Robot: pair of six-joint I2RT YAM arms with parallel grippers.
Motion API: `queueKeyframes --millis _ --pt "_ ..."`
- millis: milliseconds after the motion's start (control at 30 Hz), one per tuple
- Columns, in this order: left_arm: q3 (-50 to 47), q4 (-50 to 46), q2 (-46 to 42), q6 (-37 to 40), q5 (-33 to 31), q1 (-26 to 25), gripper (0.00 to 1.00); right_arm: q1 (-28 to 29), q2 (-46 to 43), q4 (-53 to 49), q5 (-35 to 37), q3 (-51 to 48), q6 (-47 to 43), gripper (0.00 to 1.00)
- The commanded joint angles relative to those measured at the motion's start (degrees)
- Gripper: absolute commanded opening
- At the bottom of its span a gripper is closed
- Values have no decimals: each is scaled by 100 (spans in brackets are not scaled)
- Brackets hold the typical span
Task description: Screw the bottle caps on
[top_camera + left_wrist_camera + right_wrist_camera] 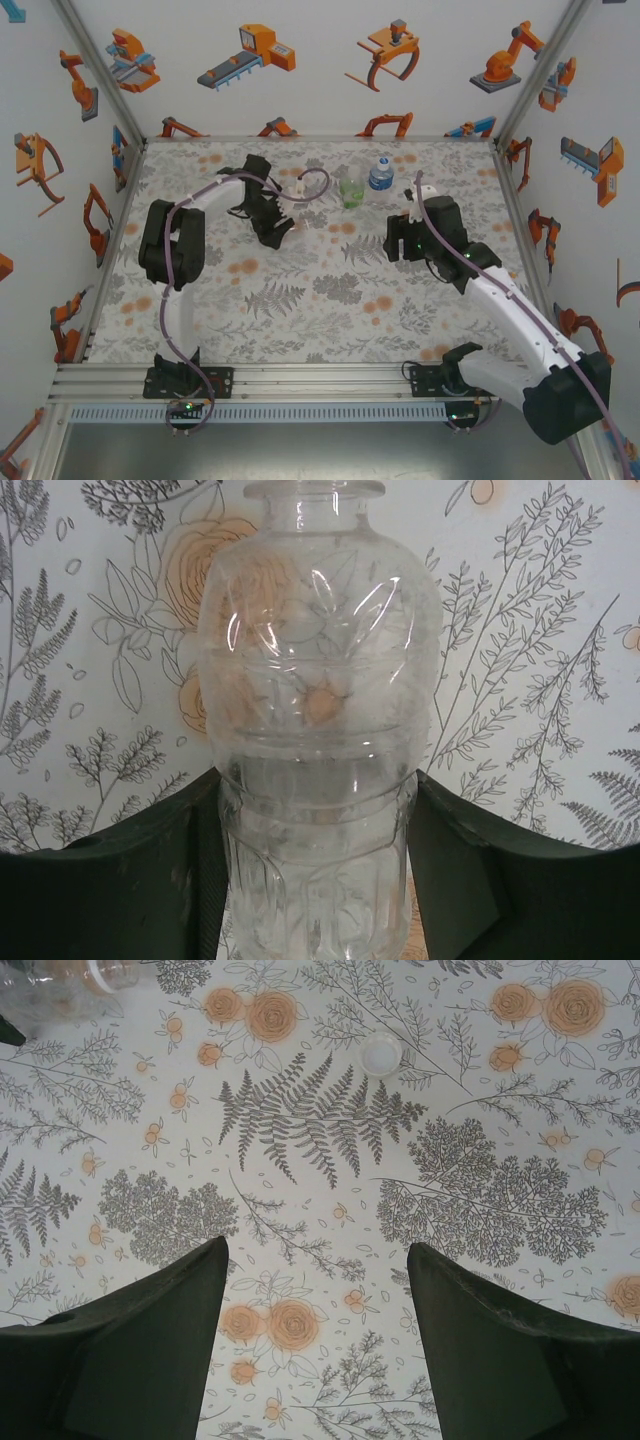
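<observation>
Your left jaws pinch the plain clear bottle by its lower body, with its neck pointing away from them. Your right jaws stand spread above the table, and a white cap lies well ahead of them.

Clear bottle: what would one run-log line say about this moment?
left gripper: shut on plain clear bottle, uncapped | right gripper: open, empty, over table | white cap: loose on table
</observation>
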Motion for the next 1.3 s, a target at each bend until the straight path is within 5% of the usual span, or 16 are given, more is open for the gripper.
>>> queueKeyframes --millis 0,500,833,1133,1267 --pt "-385 -21 -632 -161 -118 -19 42 -18 138 0 -17 22 -5 66" --pt "-1740 198 -4200 -1364 279 153 9 -116 1831 764 -7 238 -71 70" --pt "-2190 605 -5688 -2448 1171 813 5 -369 3152 908 93 981 90 71" --pt "-3051 1395 -6335 -2724 1123 781 1 -516 4036 1102 124 1634 401 67" --pt "-3498 2085 -6730 -3008 813 754 9 -512 4428 1051 187 1943 418 61"
